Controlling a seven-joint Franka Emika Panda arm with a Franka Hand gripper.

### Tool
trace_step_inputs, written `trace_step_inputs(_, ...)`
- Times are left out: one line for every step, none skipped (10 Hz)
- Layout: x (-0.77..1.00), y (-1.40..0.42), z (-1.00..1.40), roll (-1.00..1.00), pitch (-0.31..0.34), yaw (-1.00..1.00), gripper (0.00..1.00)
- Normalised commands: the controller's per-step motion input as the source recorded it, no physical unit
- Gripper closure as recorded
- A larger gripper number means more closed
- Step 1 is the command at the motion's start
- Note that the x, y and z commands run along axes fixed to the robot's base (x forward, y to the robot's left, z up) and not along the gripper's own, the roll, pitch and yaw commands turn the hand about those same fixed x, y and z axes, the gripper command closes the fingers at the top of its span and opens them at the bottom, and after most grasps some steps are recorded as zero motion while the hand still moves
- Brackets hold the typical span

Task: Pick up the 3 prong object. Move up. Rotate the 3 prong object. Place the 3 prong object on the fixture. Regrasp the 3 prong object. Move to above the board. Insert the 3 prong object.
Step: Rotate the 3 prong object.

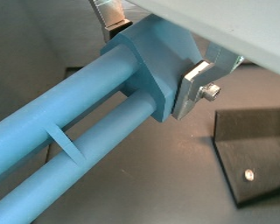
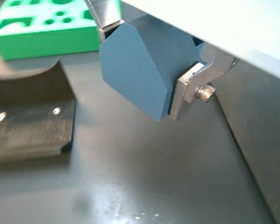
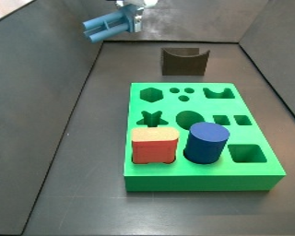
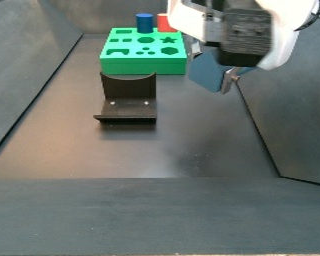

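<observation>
The 3 prong object (image 1: 95, 122) is closest, lying sideways up in the air. The tool (image 1: 160, 54) is clamped on its thick end, with a silver finger (image 1: 196, 80) flat against the side. Lower down, the fixture (image 2: 31, 118) sits on the dark floor, and its notch is empty. Farther back is the board (image 3: 199, 136) with a red block (image 3: 153, 145) and a dark blue cylinder (image 3: 206, 142). The turning step is not done yet. Next, the piece must go down into the notch.
</observation>
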Motion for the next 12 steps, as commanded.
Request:
trace_step_inputs(0.03, 0.02, -0.02, 0.00, -0.004, -1.00, 1.00)
trace_step_inputs(0.03, 0.02, -0.02, 0.00, -0.004, -1.00, 1.00)
trace_step_inputs(0.03, 0.02, -0.02, 0.00, -0.004, -1.00, 1.00)
trace_step_inputs(0.03, 0.02, -0.02, 0.00, -0.004, -1.00, 1.00)
trace_step_inputs(0.03, 0.02, -0.02, 0.00, -0.004, -1.00, 1.00)
trace_step_inputs(0.03, 0.02, -0.02, 0.00, -0.004, -1.00, 1.00)
trace_step_inputs(0.03, 0.02, -0.02, 0.00, -0.005, -1.00, 1.00)
trace_step_inputs(0.03, 0.02, -0.02, 0.00, -0.005, -1.00, 1.00)
trace_step_inputs(0.03, 0.02, -0.02, 0.00, -0.005, -1.00, 1.00)
trace_step_inputs(0.03, 0.02, -0.02, 0.00, -0.005, -1.00, 1.00)
trace_step_inputs(0.03, 0.02, -0.02, 0.00, -0.005, -1.00, 1.00)
trace_step_inputs(0.03, 0.02, -0.02, 0.00, -0.006, -1.00, 1.00)
